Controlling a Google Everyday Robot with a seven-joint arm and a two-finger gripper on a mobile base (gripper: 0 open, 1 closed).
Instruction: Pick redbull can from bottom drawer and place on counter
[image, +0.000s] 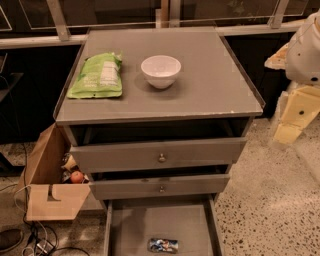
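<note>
– While the view is looking down on the grey cabinet, what is lying nearest?

– The bottom drawer is standing pulled out at the lower edge. The redbull can is lying on its side on the drawer's flat floor, about midway between the side walls and touching neither.

– What is sitting on the floor nearby?

– Cables are trailing at the lower left. Just behind them a cardboard box is leaning against the cabinet's left side, with a small red round thing showing inside.

– And going further up?

– The middle drawer and the top drawer are hanging slightly open, each showing a small brass knob.

– Where is the gripper?

– The gripper is hanging at the right edge of the view, beside the cabinet over speckled floor, well apart from the can. It is spread wide open.

– What is resting on top?

– The counter is carrying a green snack bag lying flat on the left and a white bowl standing upright just right of it, the two not touching. Furthest back, a dark wall with pale frame bars is running behind the counter.
</note>
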